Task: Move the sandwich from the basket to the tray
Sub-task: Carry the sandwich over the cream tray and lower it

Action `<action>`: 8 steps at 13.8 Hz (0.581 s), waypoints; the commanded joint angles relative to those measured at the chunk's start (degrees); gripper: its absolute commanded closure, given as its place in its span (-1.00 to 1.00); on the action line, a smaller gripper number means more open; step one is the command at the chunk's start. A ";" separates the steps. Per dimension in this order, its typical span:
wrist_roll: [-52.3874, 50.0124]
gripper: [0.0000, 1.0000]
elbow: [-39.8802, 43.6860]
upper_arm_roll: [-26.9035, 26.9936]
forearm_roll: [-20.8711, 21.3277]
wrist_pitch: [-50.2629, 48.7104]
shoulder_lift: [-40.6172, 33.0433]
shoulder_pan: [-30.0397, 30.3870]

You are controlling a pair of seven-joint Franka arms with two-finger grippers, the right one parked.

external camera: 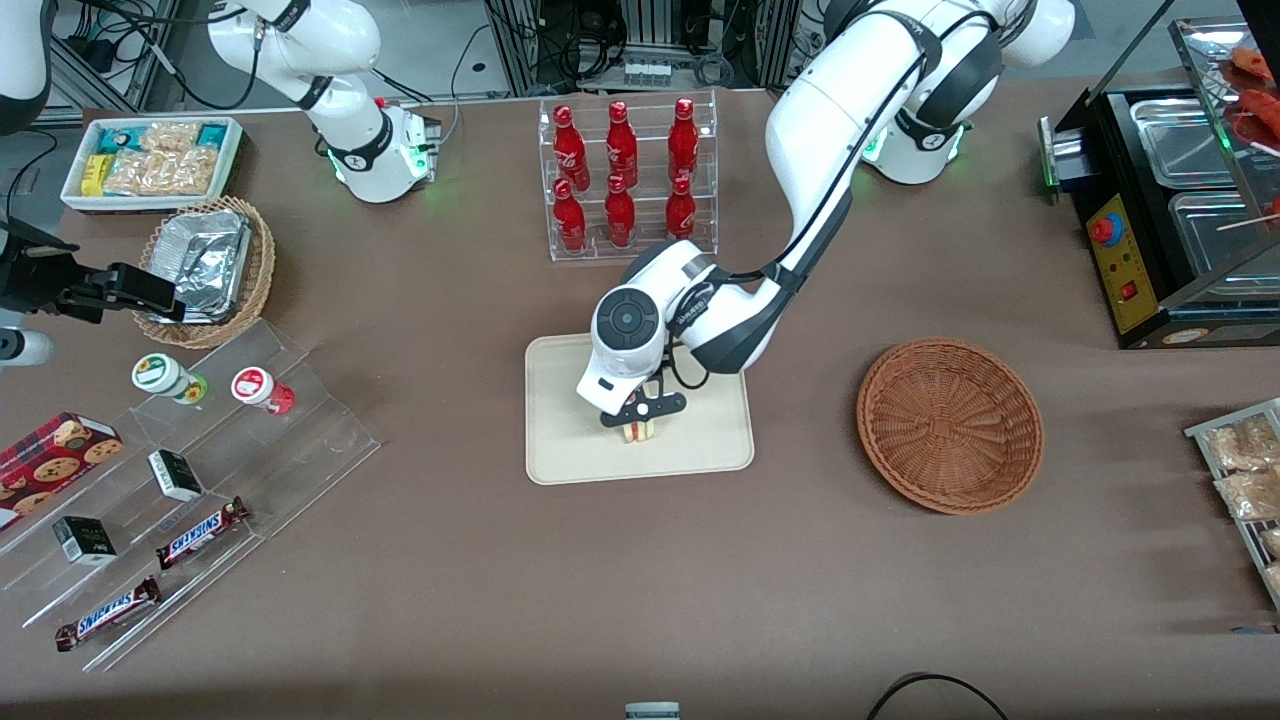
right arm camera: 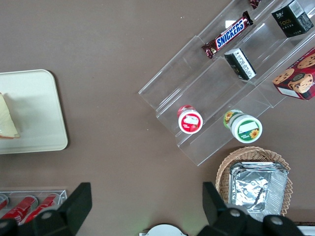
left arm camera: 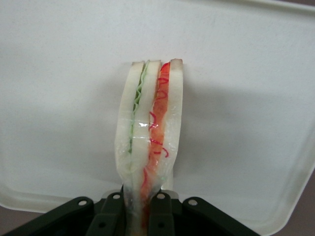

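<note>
The claw [external camera: 640,412] is down over the middle of the tray [external camera: 560,450], clenched on the sandwich [external camera: 638,431]; in the wrist view its 2 black fingers [left arm camera: 110,216] pinch the wedge's narrow end, with the green and red filling layers showing along the cut edge of the sandwich [left arm camera: 150,132] against the cream tray [left arm camera: 59,98]. The basket [external camera: 950,425] sits on the brown worktop [external camera: 420,600] well apart from the tray, toward the working arm's end, with nothing in it

Wedge sandwich [external camera: 637,430] upright on cream tray [external camera: 560,440]
</note>
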 commanded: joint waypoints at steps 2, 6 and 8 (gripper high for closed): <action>1.69 1.00 2.31 0.20 -0.33 -3.04 0.95 -0.20; -1.74 1.00 2.40 0.29 -0.51 -2.25 1.39 -0.20; -1.83 1.00 2.40 0.29 -0.42 -1.99 1.74 -0.29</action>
